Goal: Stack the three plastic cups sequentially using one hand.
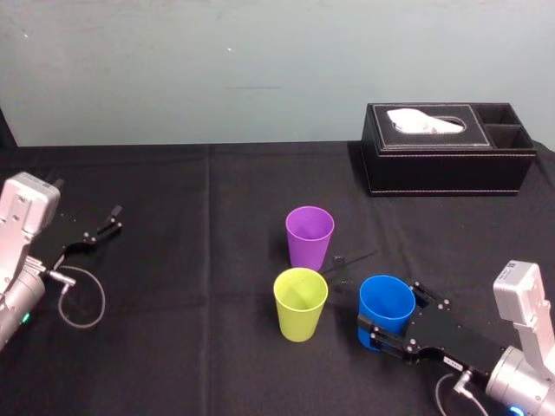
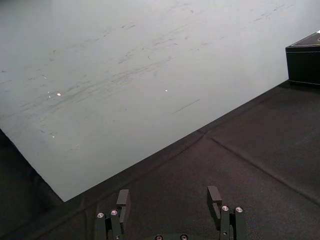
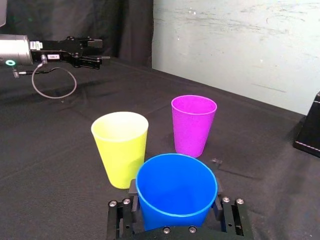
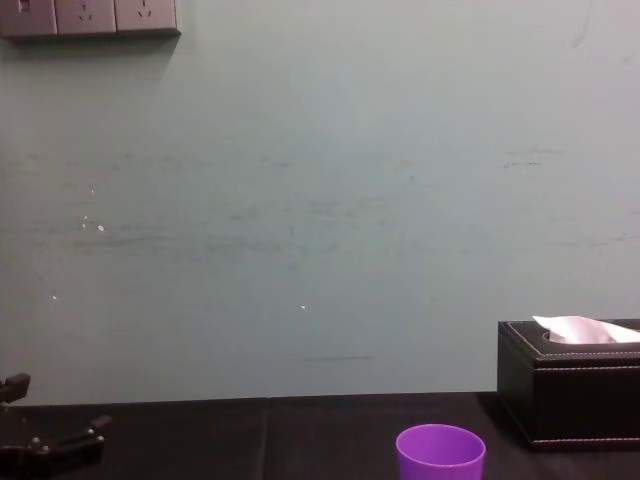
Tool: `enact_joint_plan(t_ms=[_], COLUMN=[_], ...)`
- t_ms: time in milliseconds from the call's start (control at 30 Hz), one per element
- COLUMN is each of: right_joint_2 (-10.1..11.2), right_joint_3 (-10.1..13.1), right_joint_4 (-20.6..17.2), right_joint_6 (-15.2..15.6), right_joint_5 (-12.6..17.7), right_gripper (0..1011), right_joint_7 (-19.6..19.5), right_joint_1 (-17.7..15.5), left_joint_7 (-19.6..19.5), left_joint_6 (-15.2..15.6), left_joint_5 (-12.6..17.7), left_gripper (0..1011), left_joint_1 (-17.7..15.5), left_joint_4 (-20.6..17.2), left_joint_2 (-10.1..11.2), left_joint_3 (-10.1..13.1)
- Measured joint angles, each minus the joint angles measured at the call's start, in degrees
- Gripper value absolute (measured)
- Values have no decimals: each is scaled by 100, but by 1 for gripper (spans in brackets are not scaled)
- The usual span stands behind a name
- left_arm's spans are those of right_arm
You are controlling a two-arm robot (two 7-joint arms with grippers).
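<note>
Three plastic cups stand upright and apart on the black cloth. The purple cup [image 1: 310, 237] [image 3: 193, 125] [image 4: 440, 455] is farthest back, and the yellow-green cup [image 1: 300, 303] [image 3: 121, 147] stands in front of it. To its right is the blue cup [image 1: 386, 303] [image 3: 175, 190], which rests on the cloth. My right gripper [image 1: 388, 317] [image 3: 175, 202] reaches in from the lower right, and its fingers stand either side of the blue cup, not yet gripping it. My left gripper [image 1: 106, 224] [image 2: 170, 200] is parked at the far left, open and empty.
A black tissue box [image 1: 447, 152] [image 4: 570, 385] with white tissue sits at the back right against the pale wall. A thin dark scrap [image 1: 351, 258] lies on the cloth right of the purple cup. A cable loop [image 1: 82, 299] hangs by the left arm.
</note>
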Motion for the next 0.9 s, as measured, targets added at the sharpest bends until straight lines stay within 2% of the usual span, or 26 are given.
enact_joint_plan(t_ms=[67,300,900], right_joint_2=[1,3,14], right_joint_3=[1,5,23], right_joint_4=[0,0,-42], right_joint_6=[-6,-16,-57], right_joint_5=[0,3,3], right_gripper=[794,743,733], right_joint_7=[1,3,-5], right_joint_1=[-2,-5,-41], left_joint_7=[0,0,0], left_joint_6=[0,0,0], left_joint_5=[0,0,0], left_gripper=[1010,1010,1010], left_joint_1=[0,0,0], left_joint_4=[0,0,0], left_joint_2=[0,0,0], left_joint_3=[0,0,0])
